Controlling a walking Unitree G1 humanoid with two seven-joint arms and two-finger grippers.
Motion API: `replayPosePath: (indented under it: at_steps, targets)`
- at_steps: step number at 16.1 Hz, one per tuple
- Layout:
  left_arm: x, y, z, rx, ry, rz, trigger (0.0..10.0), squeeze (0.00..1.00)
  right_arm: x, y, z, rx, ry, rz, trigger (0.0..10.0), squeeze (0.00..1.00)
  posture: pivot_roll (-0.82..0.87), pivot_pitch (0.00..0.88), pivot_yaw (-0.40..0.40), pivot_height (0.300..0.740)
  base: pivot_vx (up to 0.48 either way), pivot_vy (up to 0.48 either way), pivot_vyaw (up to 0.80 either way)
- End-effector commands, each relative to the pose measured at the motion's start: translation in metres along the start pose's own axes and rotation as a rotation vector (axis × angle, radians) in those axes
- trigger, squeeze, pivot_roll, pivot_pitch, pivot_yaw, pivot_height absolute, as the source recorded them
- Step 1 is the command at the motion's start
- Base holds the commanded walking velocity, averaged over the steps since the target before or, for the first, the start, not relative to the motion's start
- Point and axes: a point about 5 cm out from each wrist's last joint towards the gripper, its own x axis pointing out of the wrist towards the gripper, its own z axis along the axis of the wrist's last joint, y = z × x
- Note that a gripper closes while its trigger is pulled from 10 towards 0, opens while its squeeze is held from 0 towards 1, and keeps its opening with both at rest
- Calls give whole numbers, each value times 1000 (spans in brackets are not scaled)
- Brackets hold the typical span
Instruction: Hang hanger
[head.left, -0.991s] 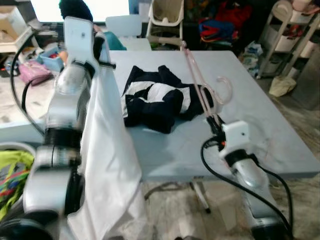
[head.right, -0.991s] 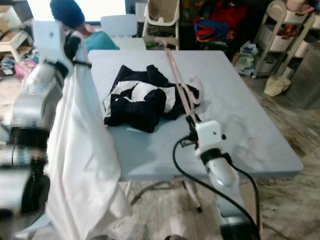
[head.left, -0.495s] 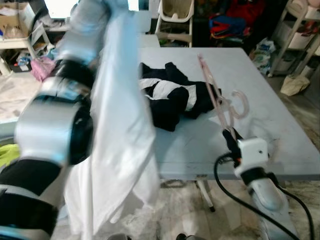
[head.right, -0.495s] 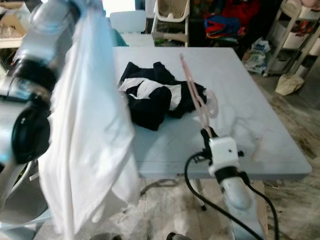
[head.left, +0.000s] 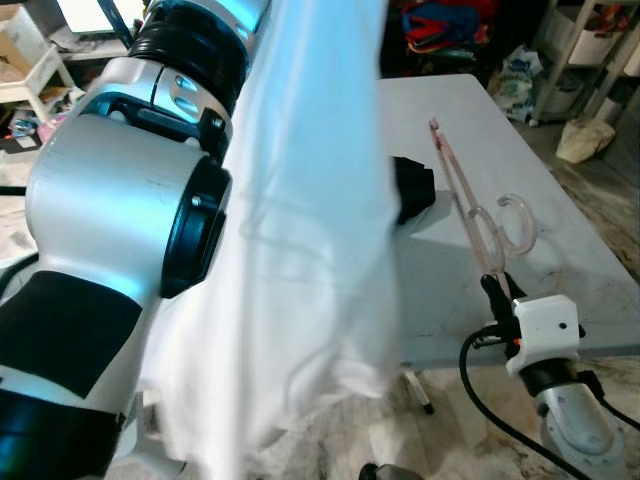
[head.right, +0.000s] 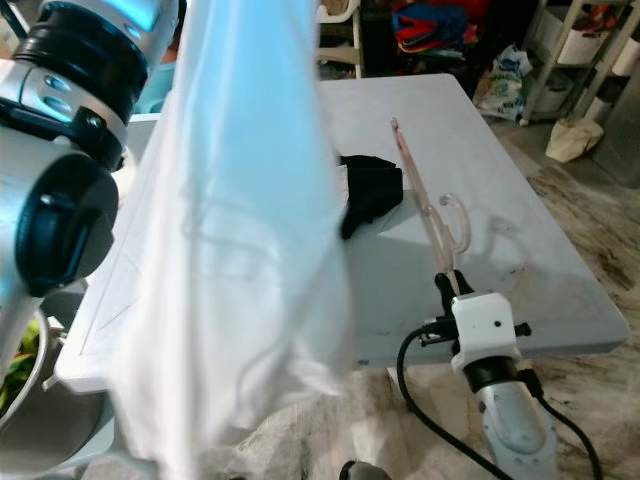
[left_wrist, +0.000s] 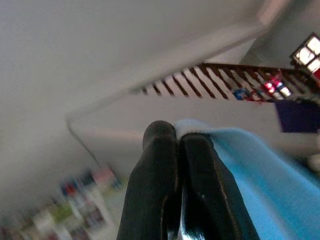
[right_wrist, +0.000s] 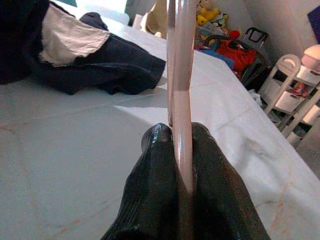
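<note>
My left arm (head.left: 130, 200) is raised high, and its gripper (left_wrist: 177, 132) is shut on the edge of a white garment (head.left: 310, 250), fingers pointing towards the ceiling. The cloth hangs down in a long drape across the left and middle of the eye views. My right gripper (head.left: 492, 290) sits at the near right edge of the pale table (head.left: 570, 290), shut on one end of a pink translucent hanger (head.left: 465, 195). The hanger slants up over the table, its hook (head.left: 515, 222) to the right. A black-and-white garment (head.left: 412, 190) lies on the table, mostly hidden behind the white cloth.
White shelving racks (head.left: 590, 60) and piled clutter (head.left: 440, 25) stand beyond the table's far right. A pale bag (head.left: 585, 140) lies on the floor there. Something green sits in a bin (head.right: 15, 365) at the lower left. Stone floor borders the table's right.
My left arm has lifted the white garment higher and swung it towards the middle, covering most of the dark clothing. The camera has shifted. The right gripper still holds the hanger at the table edge.
</note>
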Motion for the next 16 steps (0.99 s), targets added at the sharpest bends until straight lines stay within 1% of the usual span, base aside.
replayPosePath:
  at_steps: [1, 2, 3, 4, 5, 7, 8, 9, 10, 11, 12, 13, 14, 16]
  targets:
    - [-22, -9, -34, 91, 83, -46, 10000, 0, 0, 2, -6, 16, 47, 21, 10000, 0, -173, 77, 25, 740, 0, 0, 0]
    - [-45, -16, -62, 147, 160, -85, 10000, 0, 1, 2, -5, 16, 45, 35, 10000, 0, -169, 78, 17, 740, 0, 0, 0]
    - [-67, -16, -88, 179, 250, -94, 10000, 0, 3, 3, -3, 15, 46, 43, 10000, 0, -165, 80, 8, 740, 0, 0, 0]
    - [-105, -8, -126, 220, 410, -82, 10000, 0, 4, 3, -3, 15, 50, 53, 10000, 0, -164, 80, 3, 740, 0, 0, 0]
    - [-118, -5, -137, 246, 461, -77, 10000, 0, 4, 2, -3, 14, 52, 56, 10000, 0, -161, 80, -3, 740, 0, 0, 0]
    - [-178, 8, -178, 305, 684, -93, 10000, 0, 3, 2, -5, 12, 63, 74, 10000, 0, -160, 77, -18, 740, 0, 0, 0]
    - [-216, 15, -196, 291, 817, -85, 10000, 0, 4, 3, -4, 11, 63, 93, 10000, 0, -158, 76, -21, 740, 0, 0, 0]
    - [-234, 18, -203, 275, 887, -74, 10000, 0, 5, 3, -4, 11, 63, 98, 10000, 0, -157, 72, -26, 740, 0, 0, 0]
    - [-246, 17, -207, 255, 939, -79, 10000, 0, 7, 3, -4, 10, 62, 102, 10000, 0, -156, 72, -28, 740, 0, 0, 0]
    - [-255, 15, -211, 236, 978, -89, 10000, 0, 8, 3, -3, 9, 61, 106, 10000, 0, -155, 70, -28, 740, 0, 0, 0]
    - [-274, 4, -215, 95, 1067, -96, 10000, 0, 11, 3, -3, 7, 59, 111, 10000, 0, -154, 65, -33, 740, 0, 0, 0]
    - [-281, 0, -217, 9, 1094, -80, 10000, 1000, 12, 3, -2, 6, 59, 117, 10000, 0, -153, 65, -35, 740, 0, 0, 0]
    - [-285, -1, -218, 13, 1109, -85, 10000, 1000, 14, 4, -2, 5, 58, 124, 10000, 0, -153, 64, -36, 740, 0, 0, 0]
    - [-297, -6, -221, -65, 1190, -87, 10000, 1000, 15, 7, -1, 6, 55, 138, 10000, 0, -151, 59, -33, 740, 0, 0, 0]
